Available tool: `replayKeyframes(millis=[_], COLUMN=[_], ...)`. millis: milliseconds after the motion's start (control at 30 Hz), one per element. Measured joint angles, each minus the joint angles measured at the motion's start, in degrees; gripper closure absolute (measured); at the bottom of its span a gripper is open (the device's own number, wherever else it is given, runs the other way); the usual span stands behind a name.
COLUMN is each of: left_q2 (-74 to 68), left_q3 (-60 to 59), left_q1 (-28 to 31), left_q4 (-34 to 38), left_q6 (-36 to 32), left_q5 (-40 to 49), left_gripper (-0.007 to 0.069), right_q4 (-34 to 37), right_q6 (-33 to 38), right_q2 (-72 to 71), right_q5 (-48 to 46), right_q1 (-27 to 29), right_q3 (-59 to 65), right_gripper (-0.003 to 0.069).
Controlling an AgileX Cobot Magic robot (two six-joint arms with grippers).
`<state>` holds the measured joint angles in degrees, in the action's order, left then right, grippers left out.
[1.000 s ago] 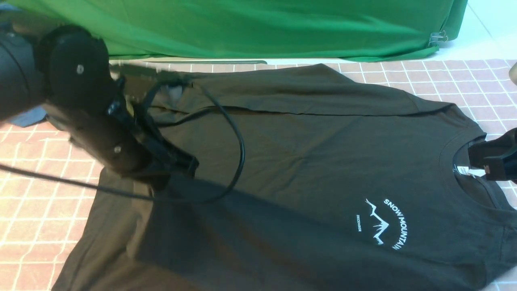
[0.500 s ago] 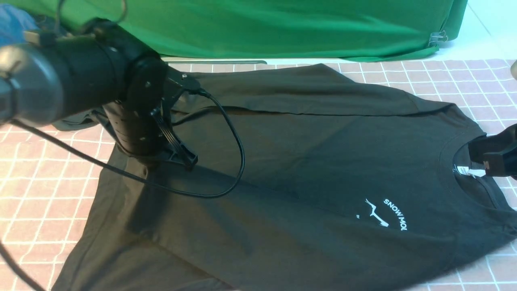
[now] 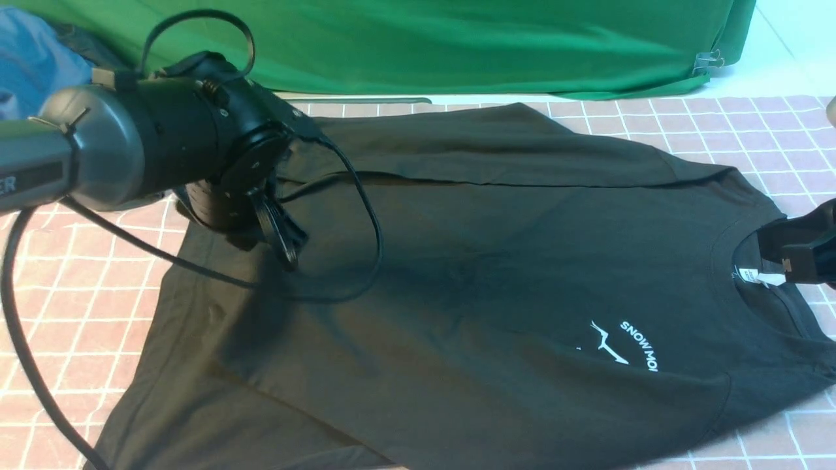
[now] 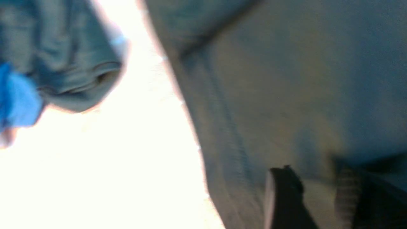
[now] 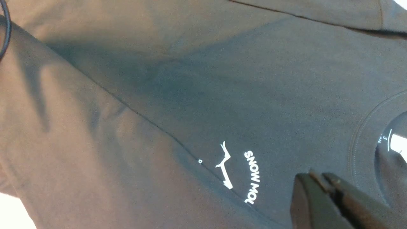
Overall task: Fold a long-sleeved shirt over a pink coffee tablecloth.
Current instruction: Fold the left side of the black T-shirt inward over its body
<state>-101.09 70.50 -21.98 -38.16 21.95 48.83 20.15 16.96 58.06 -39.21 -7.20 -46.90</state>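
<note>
Shirt (image 3: 496, 261) flat on pink cloth (image 3: 65, 313), near edge folded in. Left pincer (image 3: 286, 251) spread, over shirt's left part. Right pincer (image 3: 784, 254) pressed together, at shirt's right edge.

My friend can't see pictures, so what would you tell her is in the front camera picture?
A big black long-sleeved shirt lies spread on a pink coffee tablecloth, its near edge folded over part of the white logo. The left gripper hangs open over its left side; the right gripper, shut, is by the collar. A green cloth is behind.
</note>
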Motion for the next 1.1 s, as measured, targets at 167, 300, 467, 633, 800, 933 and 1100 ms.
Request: replayKeyframes(millis=[167,300,467,633,800,933,1100], left_q2=[1.3,2.3,2.3,1.9,-0.8,-4.2,-7.6], left_q3=[0.0,0.0,0.0,0.0,0.0,0.0,0.0], left_q1=[0.0,0.0,0.3,0.3,0.3,0.3,0.3], left_q4=[12.7,22.8,24.1,19.8,14.3,11.7,11.5], left_q6=[4.6,1.0,2.6,3.3,6.1,7.9,8.2], left_q5=[7.3,8.6,6.8,4.2,0.1,-2.6,-3.8], left_gripper=[0.0349,0.0491,0.0606,0.0554,0.0358,0.0152,0.0043], right_q4=[0.8,1.0,1.0,1.0,1.0,1.0,1.1], right_q6=[0.0,1.0,1.3,2.4,2.8,2.8,2.8], right_q2=[0.0,1.7,4.9,5.8,5.8,5.8,5.8], right_q5=[-6.5,-8.8,-10.4,-10.7,-10.7,-10.3,-9.4], right_q1=[0.0,0.0,0.0,0.0,0.0,0.0,0.0], right_q3=[0.0,0.0,0.0,0.0,0.0,0.0,0.0], right_gripper=[0.0591,0.0589,0.0589,0.0589,0.0589,0.0589,0.0589])
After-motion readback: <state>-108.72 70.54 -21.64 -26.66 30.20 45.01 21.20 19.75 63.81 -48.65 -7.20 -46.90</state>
